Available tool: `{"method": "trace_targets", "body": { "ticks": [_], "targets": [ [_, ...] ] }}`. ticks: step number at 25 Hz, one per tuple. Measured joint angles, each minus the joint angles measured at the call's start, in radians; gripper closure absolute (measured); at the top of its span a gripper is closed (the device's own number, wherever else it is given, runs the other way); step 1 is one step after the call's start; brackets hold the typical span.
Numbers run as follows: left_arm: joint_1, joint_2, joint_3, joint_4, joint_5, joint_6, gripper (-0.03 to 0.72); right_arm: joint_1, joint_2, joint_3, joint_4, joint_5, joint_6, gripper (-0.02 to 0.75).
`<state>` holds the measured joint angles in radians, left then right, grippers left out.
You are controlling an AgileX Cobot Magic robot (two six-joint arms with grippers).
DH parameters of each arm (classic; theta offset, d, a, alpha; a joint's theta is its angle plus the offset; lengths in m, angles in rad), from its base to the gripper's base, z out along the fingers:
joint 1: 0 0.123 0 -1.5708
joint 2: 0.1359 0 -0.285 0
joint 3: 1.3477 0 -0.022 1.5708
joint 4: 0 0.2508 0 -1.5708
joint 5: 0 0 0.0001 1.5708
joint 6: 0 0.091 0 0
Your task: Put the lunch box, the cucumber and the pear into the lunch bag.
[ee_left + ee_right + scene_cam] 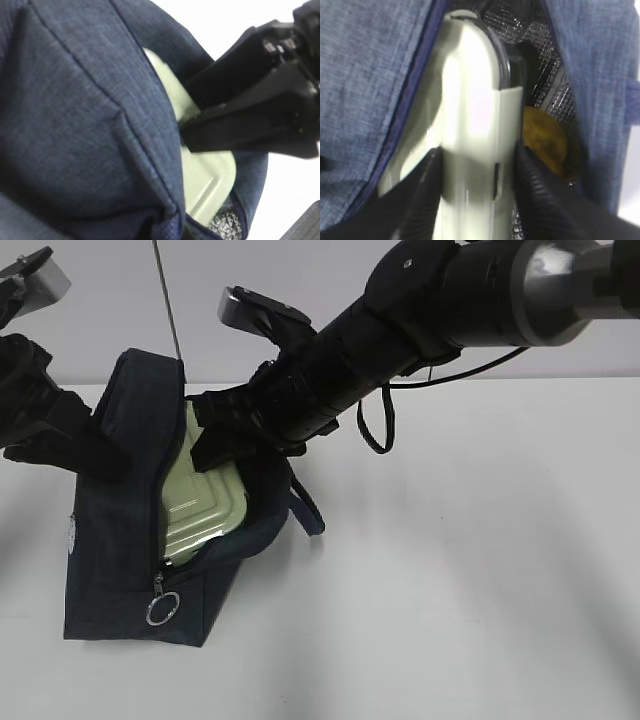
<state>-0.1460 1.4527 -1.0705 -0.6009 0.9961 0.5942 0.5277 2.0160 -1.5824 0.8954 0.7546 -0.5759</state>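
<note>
The navy lunch bag stands on the white table with its top gaping toward the right. My left gripper is shut on the bag's left rim, where fabric bunches in the left wrist view. The pale green lunch box stands on edge in the opening, half inside. My right gripper reaches into the bag, and its two fingers lie against both sides of the lunch box. The yellow-orange pear rests deep in the foil lining beside the box. The cucumber is hidden.
The silver ring pull hangs at the bag's front corner, and the loop handle droops on its right. A black cable loops under my right arm. Bare white table stretches to the right and front.
</note>
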Motion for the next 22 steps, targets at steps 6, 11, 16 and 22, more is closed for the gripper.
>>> {"method": "trace_targets", "body": {
  "ticks": [6, 11, 16, 22],
  "targets": [
    [-0.001, 0.000, 0.000, -0.009, 0.000, 0.000, 0.676, 0.003, -0.019, -0.009, 0.030, 0.037, -0.005, 0.267],
    [-0.001, 0.000, 0.000, -0.006, -0.002, 0.000, 0.676, -0.006, -0.081, -0.009, -0.065, 0.037, 0.011, 0.263],
    [-0.001, 0.000, 0.000, -0.005, -0.002, 0.000, 0.676, -0.059, -0.123, -0.015, -0.189, 0.043, 0.105, 0.263],
    [-0.001, 0.000, 0.000, -0.005, -0.002, 0.000, 0.676, -0.073, -0.090, -0.016, -0.294, 0.059, 0.159, 0.265]
  ]
}}
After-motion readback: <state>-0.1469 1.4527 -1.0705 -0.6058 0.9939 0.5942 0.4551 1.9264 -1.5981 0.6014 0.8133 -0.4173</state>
